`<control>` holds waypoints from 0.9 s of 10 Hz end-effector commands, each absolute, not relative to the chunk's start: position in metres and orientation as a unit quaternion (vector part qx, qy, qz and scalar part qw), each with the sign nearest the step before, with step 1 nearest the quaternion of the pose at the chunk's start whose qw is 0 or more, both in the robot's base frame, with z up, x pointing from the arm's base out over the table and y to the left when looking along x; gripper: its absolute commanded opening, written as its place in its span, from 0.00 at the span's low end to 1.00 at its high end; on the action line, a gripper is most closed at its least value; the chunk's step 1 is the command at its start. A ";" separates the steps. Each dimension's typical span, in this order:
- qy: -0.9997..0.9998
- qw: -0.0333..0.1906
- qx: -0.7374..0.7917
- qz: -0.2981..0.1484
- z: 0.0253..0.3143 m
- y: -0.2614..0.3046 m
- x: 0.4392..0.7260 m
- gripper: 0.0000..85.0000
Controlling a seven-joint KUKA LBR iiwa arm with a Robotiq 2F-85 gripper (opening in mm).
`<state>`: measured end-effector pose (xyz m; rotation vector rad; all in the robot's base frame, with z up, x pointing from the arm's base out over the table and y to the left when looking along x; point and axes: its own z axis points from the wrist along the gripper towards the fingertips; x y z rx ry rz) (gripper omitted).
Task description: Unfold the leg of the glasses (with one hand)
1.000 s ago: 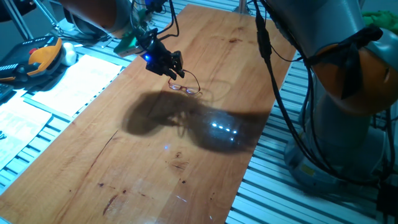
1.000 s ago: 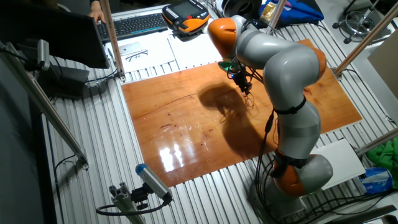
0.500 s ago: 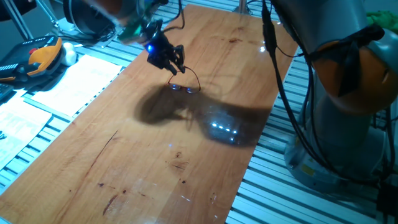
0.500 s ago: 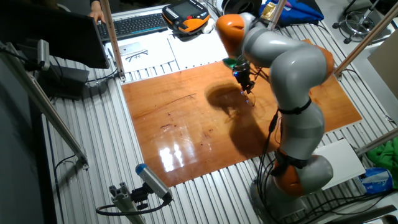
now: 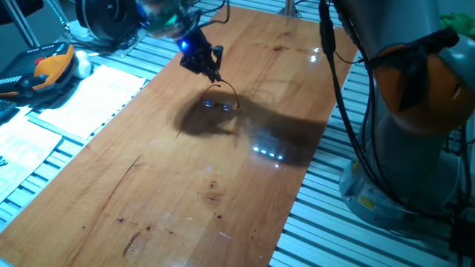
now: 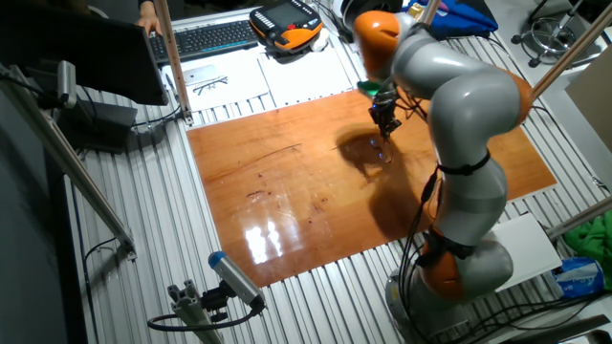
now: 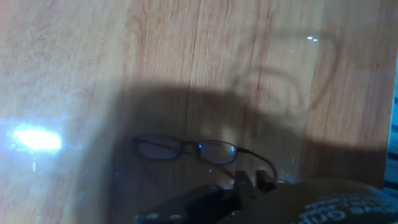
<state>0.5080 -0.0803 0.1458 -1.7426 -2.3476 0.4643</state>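
Surface: wooden board (image 5: 185,185) on a slatted metal bench, papers and a keyboard (image 6: 206,38) at the far side.
Glasses: the glasses (image 5: 220,104) (image 7: 186,150) lie on the board near its far middle, lenses toward the surface, in the arm's shadow. One leg (image 5: 231,90) (image 7: 261,163) curves up and away from the frame toward the hand.
Hand: the hand (image 5: 205,65) (image 6: 386,117) is above and just beside the glasses, fingertips (image 7: 247,182) at the end of the raised leg.
Jaws: in the hand view they appear partly open around the leg tip; I judge them closing on it but not yet holding it, though the tip is small and dim.
Change: over the last second the hand has travelled up and toward the far edge of the board. The frame has kept much the same place, and the leg stands open as before.
Meaning: judged as the hand closing in to grasp a leg, with the legs already open.
Risk: the light frame may be dragged or lifted with the leg if the hand grips it and pulls along this line.
Arm: the grey and orange arm (image 6: 459,115) arches over the board.
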 end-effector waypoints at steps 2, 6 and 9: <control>-0.796 0.089 -0.582 0.143 0.147 -0.090 0.510 0.00; -0.794 0.037 -0.602 0.074 0.130 -0.115 0.522 0.00; -0.800 0.029 -0.596 0.064 0.106 -0.130 0.538 0.00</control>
